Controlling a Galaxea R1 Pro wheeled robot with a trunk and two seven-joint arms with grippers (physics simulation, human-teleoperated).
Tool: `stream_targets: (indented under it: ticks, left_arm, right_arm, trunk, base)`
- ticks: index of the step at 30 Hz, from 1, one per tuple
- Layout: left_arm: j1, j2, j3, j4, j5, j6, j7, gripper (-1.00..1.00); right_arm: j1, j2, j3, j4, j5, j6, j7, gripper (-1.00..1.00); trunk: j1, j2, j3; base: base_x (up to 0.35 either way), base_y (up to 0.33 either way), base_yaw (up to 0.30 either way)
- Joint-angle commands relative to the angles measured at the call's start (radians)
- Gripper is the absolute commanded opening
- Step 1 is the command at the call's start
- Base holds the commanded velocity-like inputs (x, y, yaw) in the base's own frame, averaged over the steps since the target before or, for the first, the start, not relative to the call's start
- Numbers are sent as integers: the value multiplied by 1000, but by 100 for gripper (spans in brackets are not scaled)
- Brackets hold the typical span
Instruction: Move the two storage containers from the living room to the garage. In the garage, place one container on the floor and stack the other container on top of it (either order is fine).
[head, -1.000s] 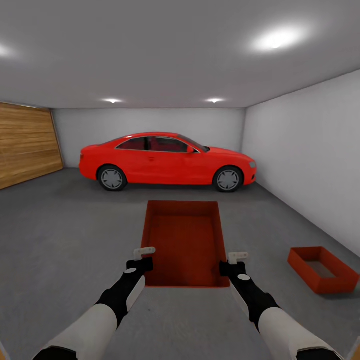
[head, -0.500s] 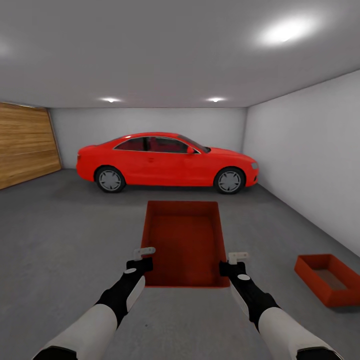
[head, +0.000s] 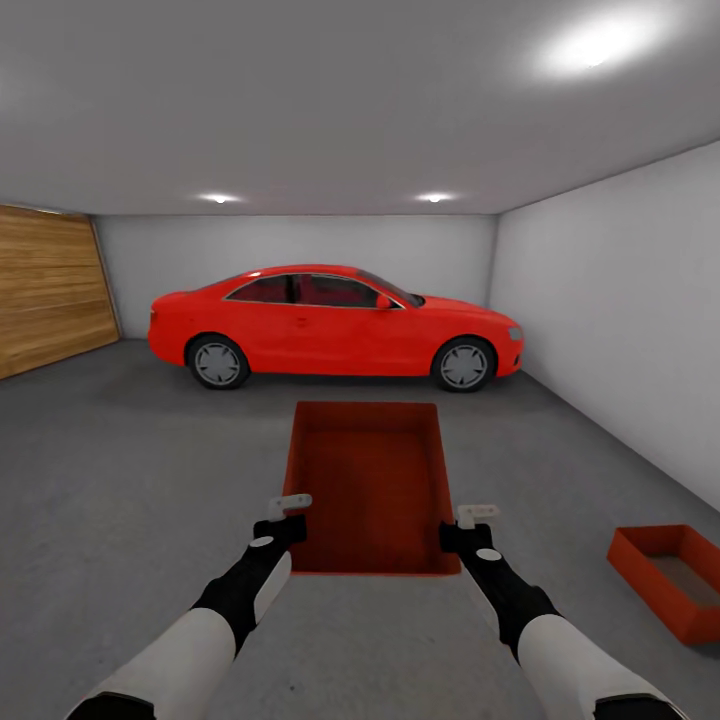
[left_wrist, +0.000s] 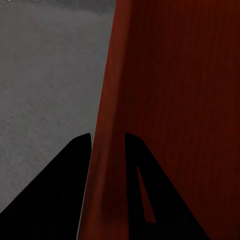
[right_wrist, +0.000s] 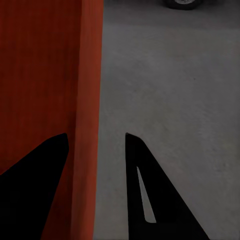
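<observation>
Garage floor (head: 120, 500) of dark grey concrete carries one orange-red open bin (head: 668, 580) at right, near the wall. Second, carried orange-red bin (head: 368, 485) hangs between the arms: left gripper (head: 288, 512) and right gripper (head: 470, 522), jaws clamped over opposite side walls. Looks rigid, light, slick-walled; rims are the hold.

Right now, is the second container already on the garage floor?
No, the other container sits on the grey concrete floor while both grippers carry the second container.
</observation>
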Motion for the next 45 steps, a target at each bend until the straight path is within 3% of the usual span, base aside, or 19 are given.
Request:
stream_targets:
  ticks: [1, 45]
  left_arm:
    - [0, 25, 33, -3, -5, 7, 53, -100]
    - [0, 25, 33, -3, -5, 8, 54, -100]
  right_arm:
    - [-1, -6, -67, -1, 8, 1, -21, -100]
    - [-1, -6, -67, -1, 8, 0, -20, -100]
  trunk:
    - [1, -1, 0]
    - [1, -1, 0]
  base:
    - [321, 75, 0]
    - [321, 75, 0]
